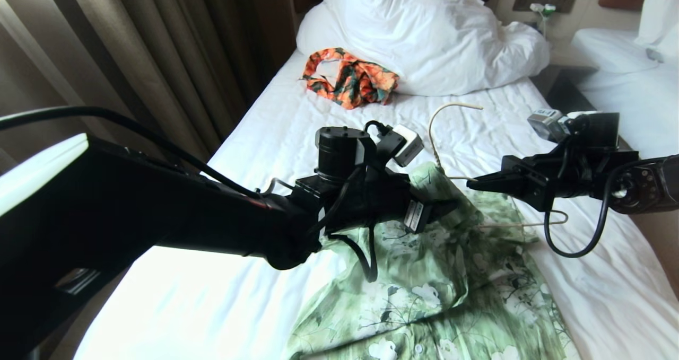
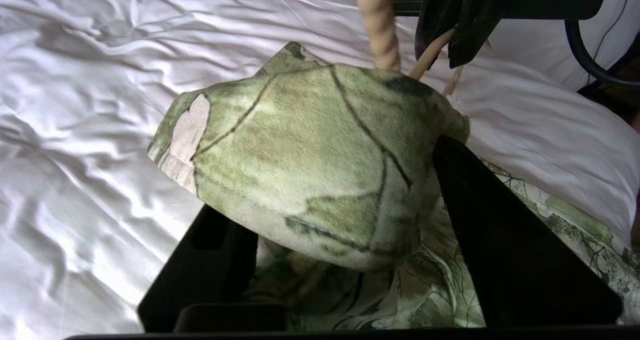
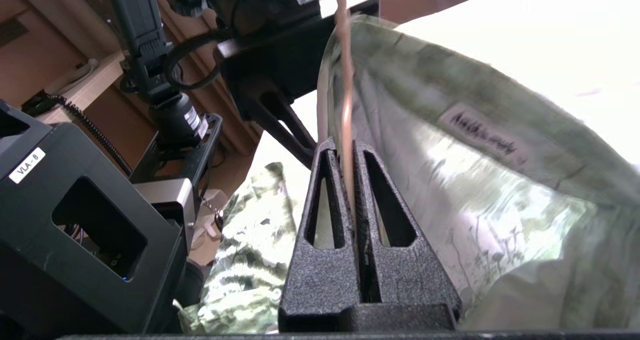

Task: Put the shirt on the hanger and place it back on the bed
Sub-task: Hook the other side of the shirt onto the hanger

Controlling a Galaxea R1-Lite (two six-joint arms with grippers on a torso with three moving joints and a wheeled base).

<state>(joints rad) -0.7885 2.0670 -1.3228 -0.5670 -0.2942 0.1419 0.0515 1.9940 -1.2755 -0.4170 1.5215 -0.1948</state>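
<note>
Centre of frame: the shirt (image 1: 424,275) lies spread on the bed (image 1: 254,137), green with white flowers, running from mid-picture down to the lower edge.
Shirt, close up: in the left wrist view a rounded bulge of the green cloth (image 2: 310,164) sits between the two black fingers (image 2: 510,240), with the rest of the cloth bunched under it.
Left gripper (image 1: 443,209): reaching in from the lower left of the head view, tip right at the top of the shirt; jaws parted, one on each side of that bulge of cloth. Whether they actually pinch it, I cannot tell.
Hanger (image 1: 451,116): cream wire, hook arching toward the upper centre of the head view, one shoulder end poking out of the shirt at centre right, the rest hidden under the cloth.
Right gripper (image 1: 475,181): coming in from the right edge, level, tip at the shirt's collar; jaws closed tight on the hanger wire.
Right wrist view: the wire (image 3: 345,104) runs straight up out of the pinched fingers (image 3: 395,260), and the shirt's inside with a small label (image 3: 480,134) hangs just beside it.
Upper centre: an orange-and-green garment (image 1: 350,79) crumpled on the sheet, touching the white duvet (image 1: 424,36) heaped behind it.
Upper left: brown curtains (image 1: 132,47) alongside the bed.
Upper right: a second bed (image 1: 631,84), well apart.
</note>
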